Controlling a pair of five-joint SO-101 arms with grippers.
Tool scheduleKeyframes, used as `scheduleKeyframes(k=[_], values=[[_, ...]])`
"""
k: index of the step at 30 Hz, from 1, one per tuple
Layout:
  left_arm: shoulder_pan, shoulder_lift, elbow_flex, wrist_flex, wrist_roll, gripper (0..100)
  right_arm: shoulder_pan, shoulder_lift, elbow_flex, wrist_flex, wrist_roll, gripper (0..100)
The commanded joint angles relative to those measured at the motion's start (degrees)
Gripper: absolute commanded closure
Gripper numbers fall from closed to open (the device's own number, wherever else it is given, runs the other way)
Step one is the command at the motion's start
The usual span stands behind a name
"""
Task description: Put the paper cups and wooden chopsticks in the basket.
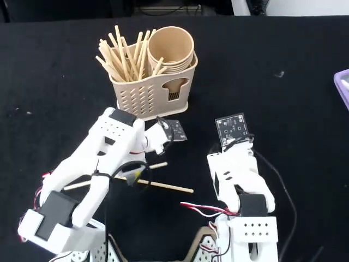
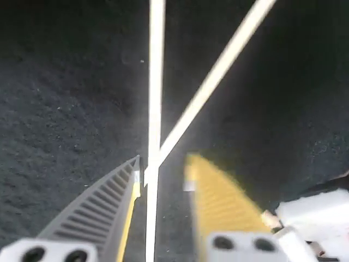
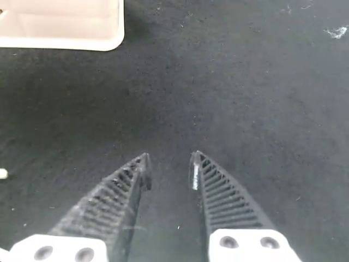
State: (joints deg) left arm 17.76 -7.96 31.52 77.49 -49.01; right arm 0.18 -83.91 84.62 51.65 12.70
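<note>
Cups [image 1: 170, 46] stacked in basket [image 1: 150, 98]; many sticks [image 1: 122, 54] stood beside them. Two loose sticks [image 1: 169, 187] crossed on table [image 1: 283, 109]. Left gripper [image 2: 162, 161] held low over crossing, fingers apart, nothing pinched. Right gripper [image 3: 170, 161] held over table near basket, fingers apart, nothing held.

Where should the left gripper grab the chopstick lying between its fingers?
I'd say from straight above, on the thin shaft of the chopstick, just clear of where the second chopstick crosses it. It lies flat on the table, so only its two long sides are free, and the open left gripper straddles it close by.
</note>
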Motion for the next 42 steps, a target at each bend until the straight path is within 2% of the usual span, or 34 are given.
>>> scheduleKeyframes(k=[1, 6, 13, 24, 30, 38, 42], values=[[0.7, 0.7, 0.7, -1.5, 0.4, 79, 0.9, -0.8, -0.7, -1.2, -0.4, 86.8], [-1.6, 1.0, 2.2, -3.0, -2.9, 82, 0.9, -0.8, -0.7, -1.1, -0.4, 86.8], [-7.8, 1.1, 2.2, -7.2, -2.9, 82, 0.7, -0.8, -0.6, -1.1, -0.3, 86.8], [-11.9, 1.1, -0.8, -7.9, -3.0, 81, 0.6, -0.8, -0.4, -1.1, -0.3, 86.8], [-17.1, 6.9, -0.9, -13.5, -2.9, 81, 0.6, -0.8, -0.4, -1.1, -0.3, 86.8], [-15.6, 12.1, -0.8, -13.3, -2.9, 82, 0.6, -0.8, -0.3, -1.1, -0.3, 86.8], [-14.3, 12.0, -3.3, -9.2, -2.9, 85, 0.6, -0.8, -0.3, -1.1, -0.3, 86.8]])
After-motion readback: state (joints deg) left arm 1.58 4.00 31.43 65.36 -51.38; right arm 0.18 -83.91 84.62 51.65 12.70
